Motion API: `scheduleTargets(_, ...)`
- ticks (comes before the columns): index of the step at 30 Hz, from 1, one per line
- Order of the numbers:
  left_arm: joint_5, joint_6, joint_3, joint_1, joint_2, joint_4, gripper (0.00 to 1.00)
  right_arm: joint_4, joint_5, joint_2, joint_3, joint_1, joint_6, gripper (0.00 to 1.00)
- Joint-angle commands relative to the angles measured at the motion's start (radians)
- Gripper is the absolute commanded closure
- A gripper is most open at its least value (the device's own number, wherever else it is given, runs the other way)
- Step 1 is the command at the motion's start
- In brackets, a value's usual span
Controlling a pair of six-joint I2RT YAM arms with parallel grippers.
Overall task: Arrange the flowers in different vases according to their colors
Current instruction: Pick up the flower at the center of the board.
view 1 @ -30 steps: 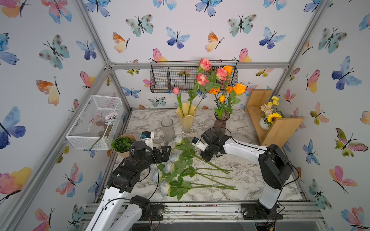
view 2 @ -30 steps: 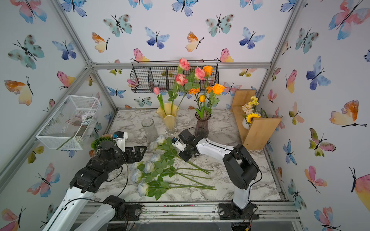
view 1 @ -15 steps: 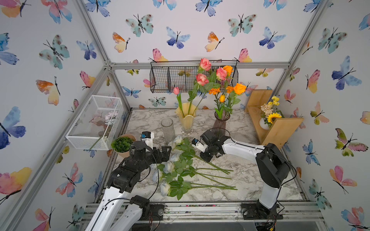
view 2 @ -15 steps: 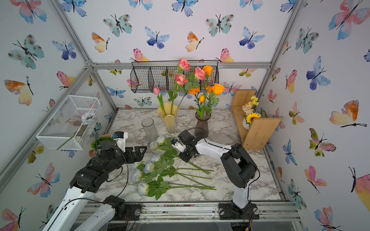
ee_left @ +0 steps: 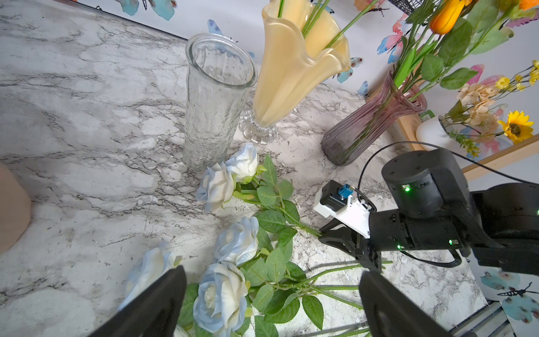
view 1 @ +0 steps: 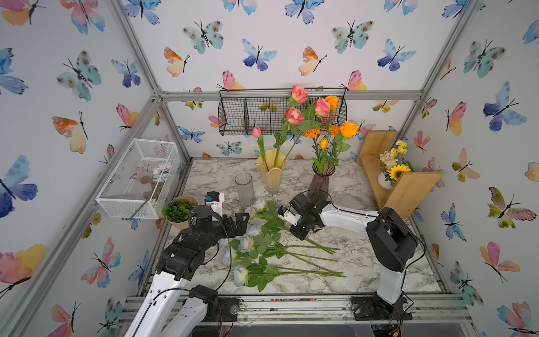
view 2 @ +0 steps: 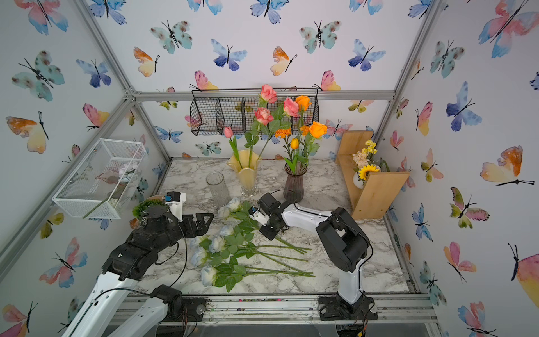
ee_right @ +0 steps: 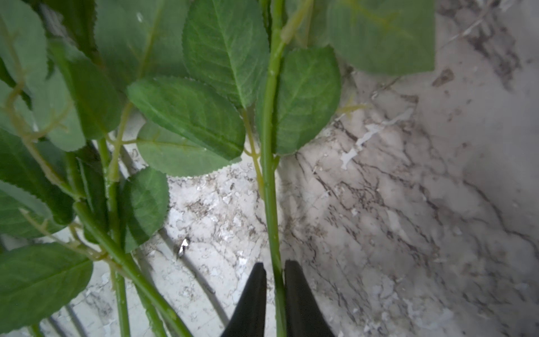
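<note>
Green stem (ee_right: 269, 181) is nipped in your right gripper (ee_right: 275, 278), jaws narrow. Its long axis runs from there toward the clear vase (view 1: 244, 186), with the pale blooms (view 1: 260, 203) on the table (view 1: 364, 262) just beside it. Left gripper (view 1: 239, 224) hangs wide, empty, nearer those blooms.

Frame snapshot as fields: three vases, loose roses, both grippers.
clear ribbed glass vase: upright, empty
yellow wavy-rimmed vase: holds pink flowers
smoky-purple ribbed glass vase: holds orange flowers
white-pale-blue roses: lying loose on marble table
left gripper: open, by the rose heads
right gripper: shut on a green rose stem
</note>
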Motion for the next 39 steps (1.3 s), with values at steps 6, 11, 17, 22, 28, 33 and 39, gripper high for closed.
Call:
scheduleTargets(6,0.033,0.012,-0.009,0.018,0.000,0.018,0.01,0.010,-0.006,0.003,-0.018,0.007,-0.004,0.97)
scheduleTargets(11,0.039,0.014,-0.007,0.020,0.005,0.018,0.01,-0.007,0.029,-0.048,-0.010,0.008,-0.023,0.98)
scheduleTargets(17,0.097,0.002,0.016,0.019,0.027,0.017,0.01,-0.052,0.053,-0.139,0.043,0.008,-0.045,0.98)
scheduleTargets(22,0.245,-0.135,0.010,0.017,0.043,0.100,0.01,-0.073,0.046,-0.213,0.071,0.008,-0.064,0.98)
scheduleTargets(28,0.254,-0.245,0.019,-0.031,0.044,0.192,0.01,-0.061,-0.013,-0.286,0.068,0.007,-0.047,0.98)
scheduleTargets(33,0.206,-0.350,-0.031,-0.157,0.049,0.306,0.01,0.025,-0.115,-0.389,0.027,0.007,0.006,0.98)
scheduleTargets(39,-0.022,-0.443,-0.043,-0.392,0.095,0.441,0.01,0.091,-0.194,-0.491,0.017,0.006,0.078,0.98)
